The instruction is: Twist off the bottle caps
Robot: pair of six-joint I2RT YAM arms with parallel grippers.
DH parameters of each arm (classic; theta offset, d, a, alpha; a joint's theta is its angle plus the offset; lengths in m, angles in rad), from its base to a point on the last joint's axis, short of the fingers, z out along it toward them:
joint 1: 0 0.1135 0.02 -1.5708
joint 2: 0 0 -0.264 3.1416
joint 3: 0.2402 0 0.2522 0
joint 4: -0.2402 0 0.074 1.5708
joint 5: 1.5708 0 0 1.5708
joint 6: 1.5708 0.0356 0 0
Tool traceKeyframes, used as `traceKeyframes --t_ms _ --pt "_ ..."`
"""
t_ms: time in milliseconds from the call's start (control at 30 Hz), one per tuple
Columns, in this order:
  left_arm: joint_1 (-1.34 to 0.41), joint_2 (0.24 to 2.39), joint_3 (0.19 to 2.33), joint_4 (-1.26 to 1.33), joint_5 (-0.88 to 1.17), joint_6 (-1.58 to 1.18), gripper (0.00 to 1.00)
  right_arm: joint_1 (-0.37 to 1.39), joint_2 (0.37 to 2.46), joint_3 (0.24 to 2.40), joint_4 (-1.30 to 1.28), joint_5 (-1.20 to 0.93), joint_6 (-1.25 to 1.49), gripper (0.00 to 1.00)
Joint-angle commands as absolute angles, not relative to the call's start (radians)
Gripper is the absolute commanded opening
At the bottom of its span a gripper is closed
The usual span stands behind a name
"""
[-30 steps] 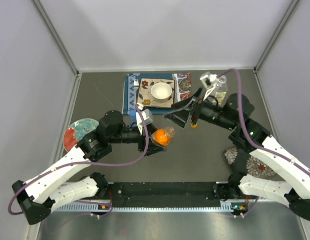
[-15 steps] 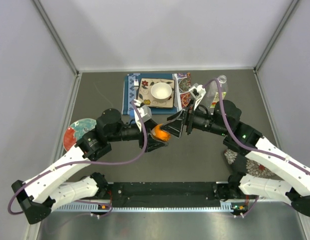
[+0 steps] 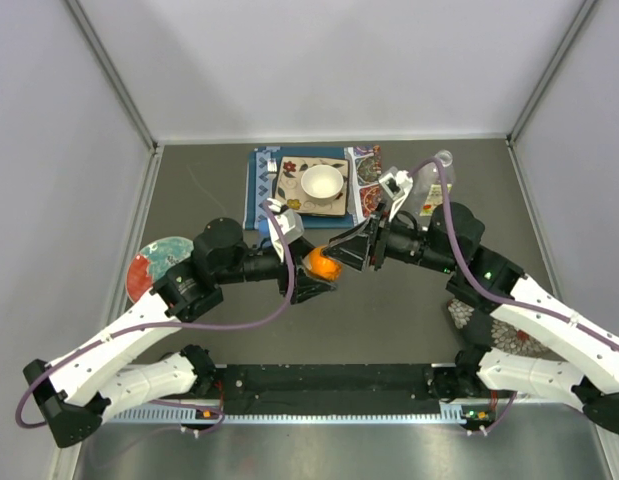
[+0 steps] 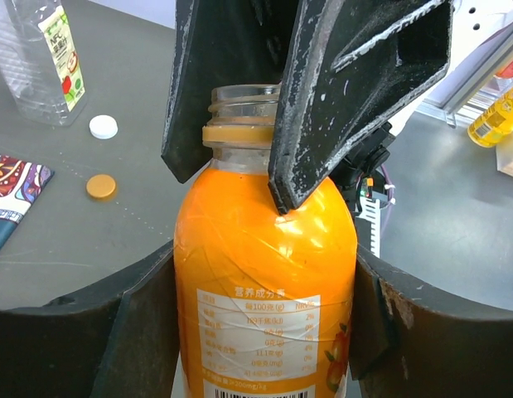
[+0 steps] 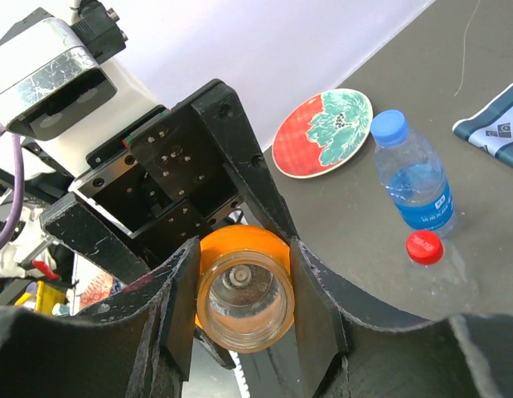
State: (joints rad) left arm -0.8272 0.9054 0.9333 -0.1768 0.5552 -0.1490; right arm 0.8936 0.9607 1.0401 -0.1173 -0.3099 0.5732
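Right tool (image 5: 244, 307) has swung in, pinching orange bottle (image 4: 264, 240) at its bare neck; left tool (image 4: 264, 327) grips body. Orange cap (image 4: 100, 186) already off.

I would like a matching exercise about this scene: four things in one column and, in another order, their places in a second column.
1. orange bottle
2. orange cap
3. blue cap
4. white bowl

A. on a clear bottle
B. on the patterned mat
C. loose on the table
D. in the left tool

Pairs: 1-D, 2-C, 3-A, 4-B.
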Motion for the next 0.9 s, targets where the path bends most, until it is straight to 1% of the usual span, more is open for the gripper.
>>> traceKeyframes --t_ms 0,33,67,133,333,400,433,467,533,567,600,667,700,800,867 --pt "-0.825 0.89 0.966 -0.107 0.5 -0.15 0.72 0.904 0.917 1.052 -0.115 -0.282 0.568 0.05" --pt "-0.827 0.89 0.966 -0.106 0.496 -0.15 0.72 0.904 0.917 1.055 -0.12 -0.281 0.568 0.0" --pt "-0.827 0.891 0.966 -0.106 0.492 -0.15 0.73 0.904 0.916 1.058 -0.123 -0.278 0.565 0.0" --pt "-0.825 0.894 0.966 -0.107 0.48 -0.155 0.81 0.904 0.913 1.071 -0.136 -0.267 0.56 0.0" --pt "-0.825 0.893 0.966 -0.136 0.451 -0.155 0.88 0.905 0.899 1.111 -0.189 -0.207 0.523 0.0" --pt "-0.827 0.887 0.966 -0.15 0.434 -0.153 0.92 0.903 0.888 1.136 -0.213 -0.158 0.497 0.0" --pt "-0.827 0.879 0.968 -0.158 0.411 -0.153 0.98 0.904 0.887 1.147 -0.23 -0.134 0.486 0.0" --pt "-0.827 0.874 0.971 -0.167 0.391 -0.153 0.99 0.904 0.881 1.161 -0.276 -0.105 0.471 0.0" --pt "-0.825 0.855 0.977 -0.217 0.355 -0.143 0.98 0.904 0.88 1.206 -0.333 -0.003 0.425 0.0" --pt "-0.827 0.845 0.976 -0.233 0.312 -0.135 0.98 0.904 0.881 1.222 -0.401 0.052 0.41 0.0" --pt "-0.827 0.832 0.971 -0.247 0.289 -0.126 0.98 0.904 0.891 1.259 -0.45 0.161 0.381 0.0" --pt "-0.825 0.781 0.954 -0.285 0.223 -0.12 0.98 0.904 0.903 1.282 -0.517 0.271 0.347 0.0" --pt "-0.827 0.763 0.947 -0.294 0.198 -0.12 0.98 0.904 0.914 1.285 -0.572 0.378 0.319 0.0" --pt "-0.827 0.687 0.913 -0.313 0.137 -0.129 0.98 0.902 0.933 1.24 -0.613 0.547 0.278 0.0" --pt "-0.825 0.641 0.888 -0.321 0.117 -0.133 0.99 0.89 0.957 1.198 -0.614 0.606 0.275 0.0"
